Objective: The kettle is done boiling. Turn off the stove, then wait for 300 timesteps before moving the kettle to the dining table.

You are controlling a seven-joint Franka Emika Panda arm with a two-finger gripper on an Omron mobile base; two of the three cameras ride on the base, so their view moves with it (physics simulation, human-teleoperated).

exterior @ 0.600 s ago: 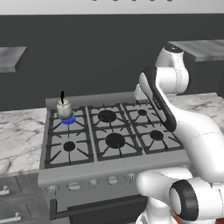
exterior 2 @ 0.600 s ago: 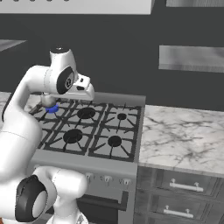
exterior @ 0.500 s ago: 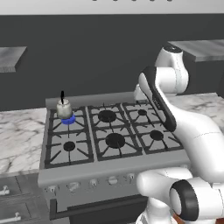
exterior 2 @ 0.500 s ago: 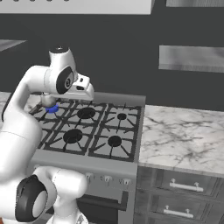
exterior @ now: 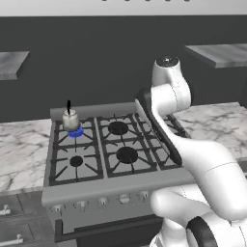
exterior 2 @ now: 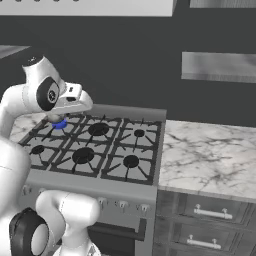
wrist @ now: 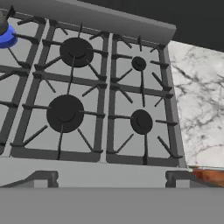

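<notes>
The stove [exterior: 111, 149] is standing against a dark wall, flanked by a grey-veined marble counter [exterior 2: 210, 160] on both sides, with drawers [exterior 2: 200, 225] sitting below the right stretch. The kettle [exterior: 70, 120] is sitting upright on the rear left burner, where a blue flame [exterior: 75, 132] is showing beneath it. Knobs [exterior: 103, 202] are lining the stove's front. The arm is rising over the stove's right side. The claw [wrist: 112, 177] is hanging over the front edge, jaws spread wide, gripping nothing.
</notes>
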